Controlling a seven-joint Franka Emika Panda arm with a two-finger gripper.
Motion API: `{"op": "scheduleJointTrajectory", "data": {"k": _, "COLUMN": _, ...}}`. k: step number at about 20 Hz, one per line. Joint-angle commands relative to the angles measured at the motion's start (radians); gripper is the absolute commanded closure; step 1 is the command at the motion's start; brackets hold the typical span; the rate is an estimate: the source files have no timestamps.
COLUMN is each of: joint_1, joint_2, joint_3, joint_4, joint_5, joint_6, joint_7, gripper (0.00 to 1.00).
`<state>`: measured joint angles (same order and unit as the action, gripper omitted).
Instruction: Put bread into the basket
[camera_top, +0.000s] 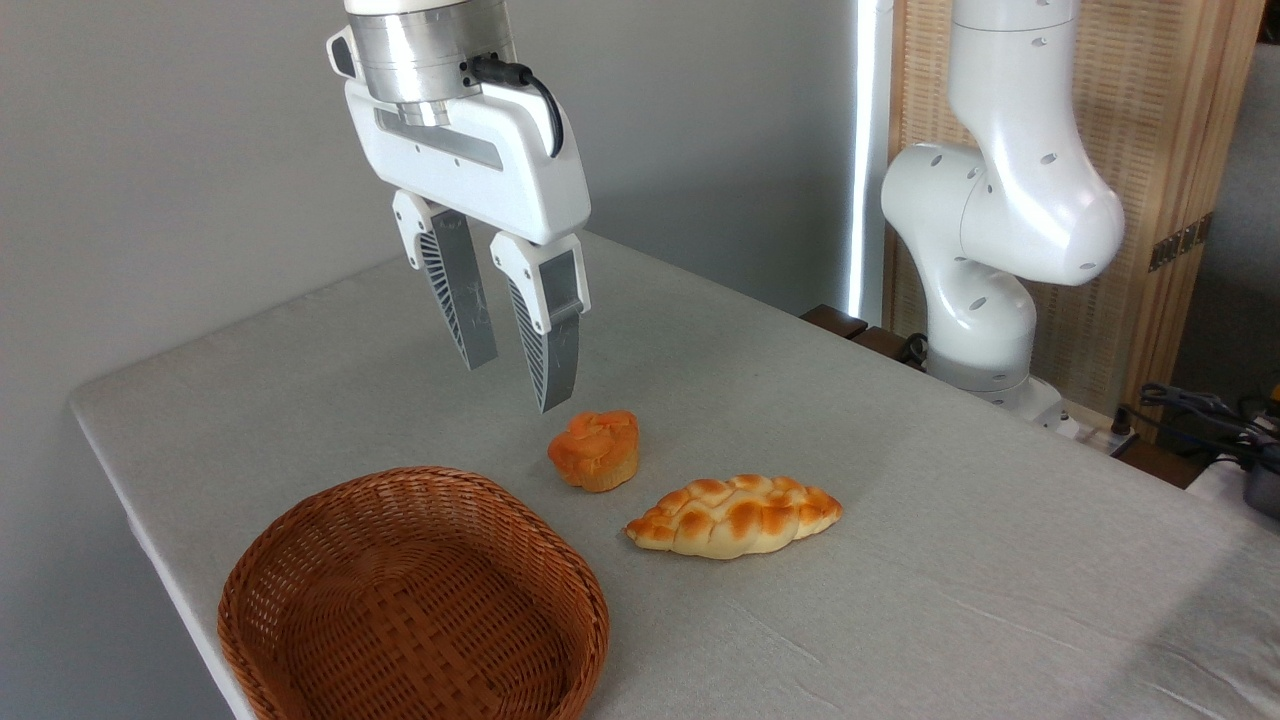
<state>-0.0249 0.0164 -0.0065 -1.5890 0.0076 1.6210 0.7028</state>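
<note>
the empty gripper (515, 385), fingers parted, hangs above-left of the bread (595, 450) at frame centre, so the reach is underway; next, descend around it, basket (300, 560) lower left.

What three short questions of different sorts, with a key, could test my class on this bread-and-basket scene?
1. True or false: the bun already lies in the basket.
2. Which thing lies nearest the bun? A) the loaf B) the basket C) the arm's base
3. Fill in: the claw hangs above the table with its fingers ____ and nothing between them.

Key
1. False: the bun sits on the table, beside the basket.
2. A
3. open
</note>
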Motion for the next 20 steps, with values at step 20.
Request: {"op": "scheduleJointTrajectory", "data": {"k": 20, "joint_1": -0.007, "joint_2": 0.007, "joint_3": 0.0, "joint_4": 0.004, "joint_5": -0.021, "joint_6": 0.004, "joint_7": 0.014, "gripper": 0.0}}
